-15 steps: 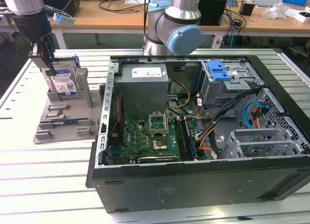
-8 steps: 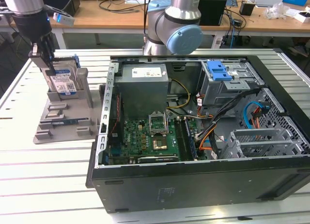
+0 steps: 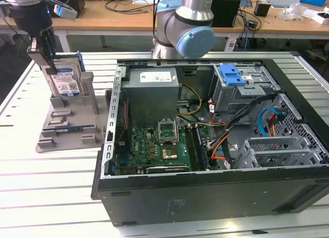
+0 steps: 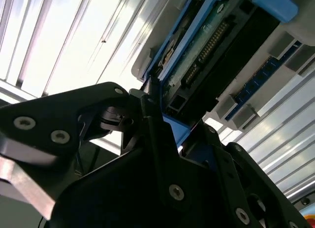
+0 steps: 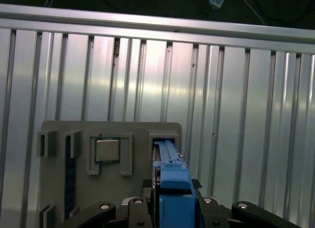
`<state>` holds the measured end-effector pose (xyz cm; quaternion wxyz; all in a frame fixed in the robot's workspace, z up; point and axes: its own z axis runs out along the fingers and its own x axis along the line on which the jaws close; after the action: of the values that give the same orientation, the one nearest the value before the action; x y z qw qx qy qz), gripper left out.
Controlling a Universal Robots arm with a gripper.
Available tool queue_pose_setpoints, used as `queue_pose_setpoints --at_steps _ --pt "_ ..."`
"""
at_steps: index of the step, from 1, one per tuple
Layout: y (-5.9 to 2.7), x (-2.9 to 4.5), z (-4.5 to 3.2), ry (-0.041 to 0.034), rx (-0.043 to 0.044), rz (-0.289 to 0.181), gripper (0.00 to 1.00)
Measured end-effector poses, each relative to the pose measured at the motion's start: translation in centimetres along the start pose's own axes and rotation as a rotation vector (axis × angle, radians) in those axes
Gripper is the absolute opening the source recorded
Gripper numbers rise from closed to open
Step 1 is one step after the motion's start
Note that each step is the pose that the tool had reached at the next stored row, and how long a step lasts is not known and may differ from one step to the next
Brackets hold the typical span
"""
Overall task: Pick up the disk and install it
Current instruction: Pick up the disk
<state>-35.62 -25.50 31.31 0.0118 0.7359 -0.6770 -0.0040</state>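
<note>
Blue-railed disk at pick-up

Pick step in hand. It stands on edge in grey holder, beside open computer case. Gripper straddles its upper edge, apparently clamped on it. Freeing it calls for a straight pull along the slot

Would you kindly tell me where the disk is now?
On the exterior view's left, the disk stands upright in the grey holder beside the computer case, with the gripper at its top.

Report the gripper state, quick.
Gripper: closed on the disk, which stands upright in the grey holder.
</note>
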Motion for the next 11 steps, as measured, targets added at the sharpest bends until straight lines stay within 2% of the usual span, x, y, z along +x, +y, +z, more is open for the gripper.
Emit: queue_pose_setpoints --at_steps 4,8,11 --pt "0.04 -0.18 -2.42 0.0001 0.0000 0.000 0.37" --pt "0.06 -0.29 -3.75 0.0001 0.0000 0.000 0.37" --pt "0.08 -0.43 -5.35 0.0001 0.0000 0.000 0.37"
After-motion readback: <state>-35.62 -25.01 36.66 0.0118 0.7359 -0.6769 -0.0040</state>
